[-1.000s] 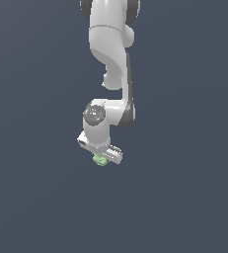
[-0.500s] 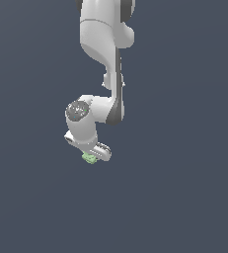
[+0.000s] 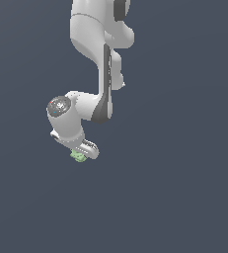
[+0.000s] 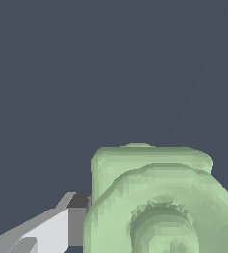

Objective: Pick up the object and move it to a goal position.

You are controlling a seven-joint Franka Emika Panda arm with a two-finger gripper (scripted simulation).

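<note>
**Lower left of centre: object held at the gripper tip**

Lower left of centre in the exterior view, the small pale green, lumpy knob-like object (image 3: 78, 156) sits clamped between the fingers of the white robot gripper (image 3: 81, 153), clear of the flat dark grey-blue background. Seen from the wrist, the object (image 4: 160, 202) shows a ringed, ridged face, one white finger (image 4: 46, 232) touching its side. Above, the white arm (image 3: 93, 47) descends from the upper frame edge.
</note>
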